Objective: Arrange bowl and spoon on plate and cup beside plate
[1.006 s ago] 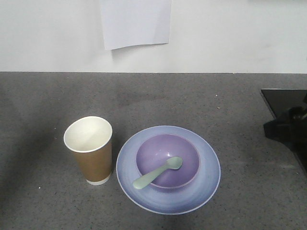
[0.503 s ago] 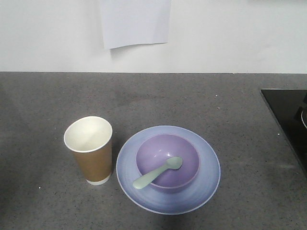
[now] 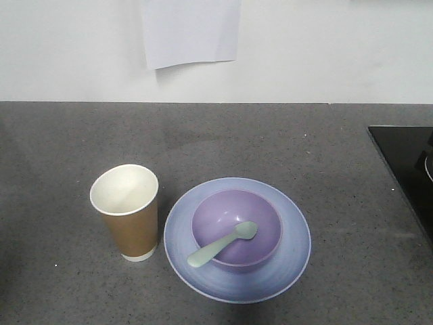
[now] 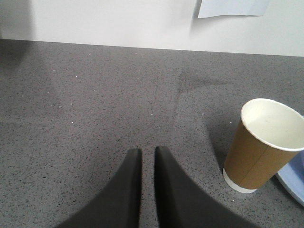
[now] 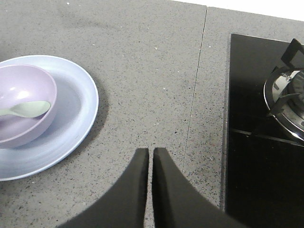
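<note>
front-facing view, plate (image 3: 291, 264) as my reference: bowl (image 3: 237, 227) sits upright on the plate, roughly centred. spoon (image 3: 222, 244) lies in the bowl, scoop down inside, handle resting on the near-left rim and poking out over the plate. cup (image 3: 127, 213) stands upright on the counter (image 3: 270, 142) just beside the plate's left edge; i can't tell whether they touch. my reading: layout matches the task on every item, nothing left to place.

left wrist view: left gripper (image 4: 146, 151) has fingers drawn nearly together, a thin slit between them, nothing held, tips not touching the cup, well to the plate's left. right wrist view: right gripper (image 5: 150, 151) same narrow slit, holding nothing, over bare counter to the plate's right, short of the black hob (image 5: 256, 142).
</note>
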Robot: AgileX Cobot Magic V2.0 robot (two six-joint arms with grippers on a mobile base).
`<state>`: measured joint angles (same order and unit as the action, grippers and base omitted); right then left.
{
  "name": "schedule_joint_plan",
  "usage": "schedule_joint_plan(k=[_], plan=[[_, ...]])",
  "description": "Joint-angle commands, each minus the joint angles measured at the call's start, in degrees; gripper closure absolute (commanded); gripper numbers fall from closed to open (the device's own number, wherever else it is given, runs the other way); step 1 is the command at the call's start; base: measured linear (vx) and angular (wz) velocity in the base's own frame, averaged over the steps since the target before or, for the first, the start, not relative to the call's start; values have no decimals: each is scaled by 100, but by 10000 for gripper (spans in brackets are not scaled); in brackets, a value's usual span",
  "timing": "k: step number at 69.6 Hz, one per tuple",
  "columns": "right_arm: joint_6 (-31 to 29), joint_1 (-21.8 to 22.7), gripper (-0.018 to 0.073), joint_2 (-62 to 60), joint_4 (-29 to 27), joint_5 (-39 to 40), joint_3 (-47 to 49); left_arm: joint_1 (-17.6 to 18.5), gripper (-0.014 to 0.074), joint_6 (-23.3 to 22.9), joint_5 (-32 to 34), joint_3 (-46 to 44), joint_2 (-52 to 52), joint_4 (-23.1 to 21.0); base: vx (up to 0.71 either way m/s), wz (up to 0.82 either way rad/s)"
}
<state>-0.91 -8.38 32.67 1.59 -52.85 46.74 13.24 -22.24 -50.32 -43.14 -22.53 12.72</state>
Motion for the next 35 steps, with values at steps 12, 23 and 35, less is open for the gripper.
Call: schedule_joint_plan(k=[12,23,35], plan=[[-7,29,569,24,55,333,136,28,604,-33,365,-124,-54,65,0,0],[-7,29,569,24,55,333,136,28,604,-33,298,-124,-54,65,0,0],[-7,29,570,24,41,333,136,28,604,-33,298,-124,-54,65,0,0]])
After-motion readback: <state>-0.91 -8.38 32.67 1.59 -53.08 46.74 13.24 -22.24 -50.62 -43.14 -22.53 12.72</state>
